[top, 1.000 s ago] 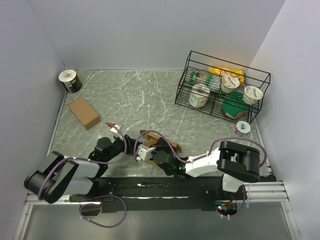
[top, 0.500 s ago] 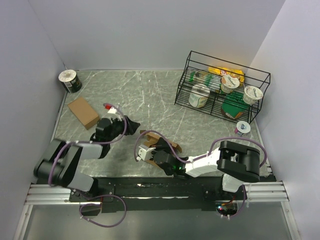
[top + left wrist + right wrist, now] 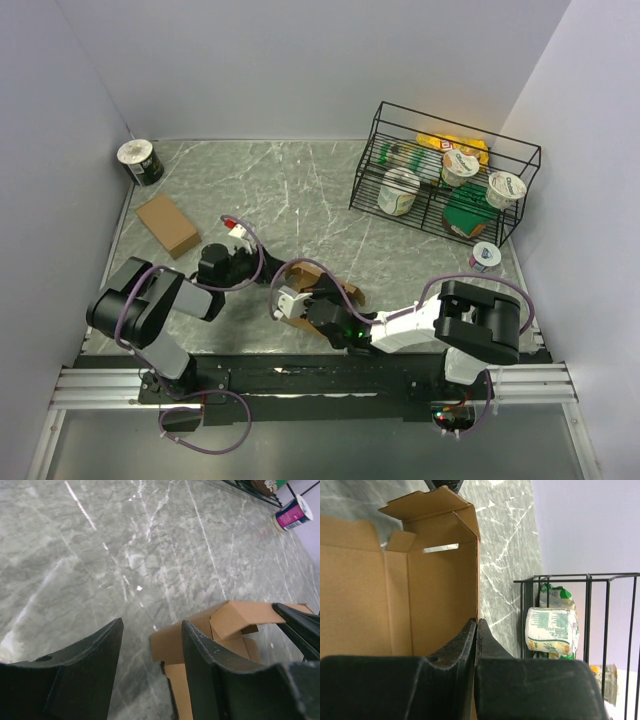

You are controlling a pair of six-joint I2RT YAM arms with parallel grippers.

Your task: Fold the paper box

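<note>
Surface [image 3: 300, 190]: slick marble under both claws. The box can be expected to skate if it is pushed from one side only.

Wire rack [image 3: 445, 170]: well ahead of the right claw and off to its side. No conflict is expected.

Paper box [image 3: 335, 290]: half-formed, just ahead of the left claw [image 3: 152, 625] and slightly to its right. It is pinched at one upright wall by the right claw [image 3: 476, 630]. A flap [image 3: 427, 505] is seen standing open beyond the right claw's tips.

Right claw: closed tight on that wall's edge, with only a thin bite taken.

Left claw: partly spread, nothing held, tips low near the surface.

Risks, as judged:
- The edge grip could be lost if the box is shoved by the left claw. The wall would then be dragged out or creased at the pinch.
- The low panel could be struck instead of the flap, since the left claw is set so low. A wrong crease or a buckled panel would result.
- Claw-to-claw contact is possible. Both are crowded at one small box, and a dark finger, likely the right claw's, is seen at the right edge of the left wrist view.
- Flaps could spring back if the wall is let go before a tab is seated.

Spare formed box [image 3: 168, 225]: ahead of the left claw and to its left, well apart. It should not be mistaken for the target.

Small cup [image 3: 292, 514]: far ahead-right of the left claw, out of the way.
</note>
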